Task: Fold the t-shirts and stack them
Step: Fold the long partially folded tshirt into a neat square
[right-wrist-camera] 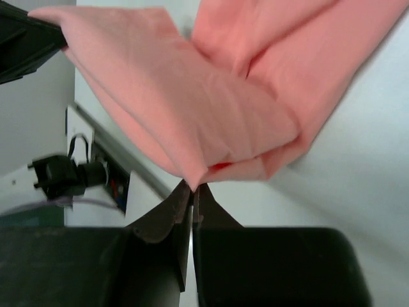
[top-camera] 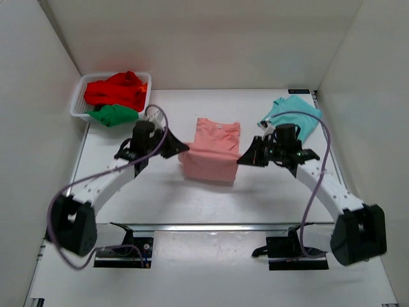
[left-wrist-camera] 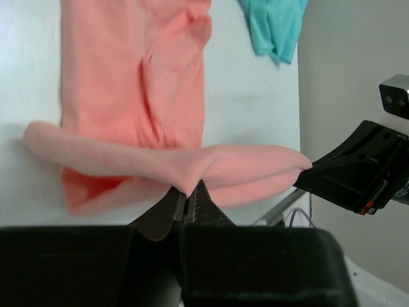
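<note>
Two robot arms hold a salmon-pink t-shirt (top-camera: 214,150) between them at the middle of the white table (top-camera: 160,192). The left gripper (top-camera: 182,148) pinches the garment's left edge and the right gripper (top-camera: 243,158) its right edge. Both wrist views show each pair of jaws closed tight on a peak of pink cloth, the fingertips pressed together with only fabric between them. The near part of the shirt is raised off the table and stretched as a soft band from one gripper to the other, sagging slightly in the middle. The far part, collar end away from the arms, lies flat on the surface. The overhead view shows the lifted portion doubled over the rest, so the shirt appears as a rough rectangle with its near edge thick and rounded. A light teal t-shirt (top-camera: 294,115) lies loosely bunched near the table's far right corner, well apart from the pink one and close to the right wall. At the far left corner stands a white mesh basket (top-camera: 78,102) holding a crumpled red t-shirt (top-camera: 118,89) — and, at its near side, a green t-shirt (top-camera: 114,115) that bulges over the rim toward the left arm.
</note>
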`<state>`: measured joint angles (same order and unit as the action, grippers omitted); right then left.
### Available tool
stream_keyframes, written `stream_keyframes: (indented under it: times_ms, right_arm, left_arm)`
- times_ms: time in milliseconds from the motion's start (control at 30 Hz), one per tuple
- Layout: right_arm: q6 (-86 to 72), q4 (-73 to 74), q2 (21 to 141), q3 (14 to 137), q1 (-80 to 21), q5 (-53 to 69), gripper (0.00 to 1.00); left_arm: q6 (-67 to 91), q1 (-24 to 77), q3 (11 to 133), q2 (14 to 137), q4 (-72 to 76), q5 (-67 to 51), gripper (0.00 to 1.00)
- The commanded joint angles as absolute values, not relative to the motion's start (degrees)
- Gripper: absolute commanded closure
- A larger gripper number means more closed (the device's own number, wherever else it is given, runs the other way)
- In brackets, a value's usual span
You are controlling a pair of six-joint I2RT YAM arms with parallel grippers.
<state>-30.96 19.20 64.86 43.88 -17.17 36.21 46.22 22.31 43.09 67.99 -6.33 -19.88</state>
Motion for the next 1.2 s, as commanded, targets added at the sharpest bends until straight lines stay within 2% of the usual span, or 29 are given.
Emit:
stream_keyframes:
  times_ms: [0, 167, 200, 233, 267, 300, 367, 433, 467, 667, 767, 933, 1067, 1100, 1167]
  right_arm:
    - [-23.49, 20.3, 73.46, 53.15, -12.23, 36.83, 0.99]
    - [-19.78, 20.04, 95.39, 73.77, -6.51, 34.98, 1.0]
    - [-19.43, 20.56, 101.37, 76.96, -6.07, 33.76, 1.0]
    - [-18.73, 21.0, 104.3, 83.52, -5.46, 31.75, 1.0]
    - [-18.37, 21.7, 109.89, 89.41, -5.01, 29.64, 0.89]
    - [-18.02, 21.62, 114.65, 96.08, -5.36, 28.31, 0.74]
    - [-17.93, 23.89, 119.78, 103.31, -4.31, 26.55, 0.53]
    - [-17.4, 25.83, 122.25, 107.83, -4.04, 24.53, 0.48]
    - [-17.05, 26.71, 122.34, 108.62, -4.39, 23.3, 0.39]
    - [-19.77, 20.76, 113.83, 91.69, -6.5, 21.36, 0.22]
    - [-23.8, 18.81, 111.36, 83.26, -8.25, 20.66, 0.21]
    - [-30.39, 14.86, 111.01, 77.35, -11.42, 20.31, 0.21]
    - [-35.84, 13.63, 115.03, 77.34, -13.27, 20.03, 0.18]
    - [-36.56, 12.06, 116.18, 77.0, -13.45, 22.21, 0.13]
    - [-38.4, 9.86, 118.02, 77.17, -13.8, 24.86, 0.12]
  left_arm:
    - [42.63, 19.69, 54.03, 80.72, -1.41, -23.54, 1.0]
    - [41.22, 18.28, 82.27, 108.83, -4.11, -24.43, 1.0]
    - [41.13, 17.93, 90.44, 112.2, -5.0, -24.69, 0.89]
    - [41.31, 17.32, 94.44, 118.76, -6.49, -26.0, 0.74]
    - [43.14, 16.27, 100.57, 123.96, -6.85, -27.41, 0.64]
    - [46.03, 15.22, 103.68, 127.49, -4.85, -28.47, 0.66]
    - [50.16, 13.72, 104.24, 129.28, 1.2, -29.79, 0.59]
    - [52.47, 12.31, 99.95, 127.97, 5.79, -29.19, 0.56]
    - [51.95, 12.3, 98.97, 126.32, 6.15, -28.14, 0.56]
    - [46.24, 12.3, 88.17, 119.8, 4.4, -27.77, 0.54]
    - [47.02, 14.75, 83.16, 117.34, 6.94, -28.3, 0.55]
    - [45.27, 18.71, 84.89, 118.47, 1.7, -24.28, 0.58]
    - [40.7, 20.13, 92.18, 125.22, -13.5, -19.95, 0.69]
    - [40.61, 20.04, 91.76, 125.68, -14.58, -20.39, 0.74]
    - [42.35, 19.16, 87.65, 126.21, -12.76, -21.79, 0.79]
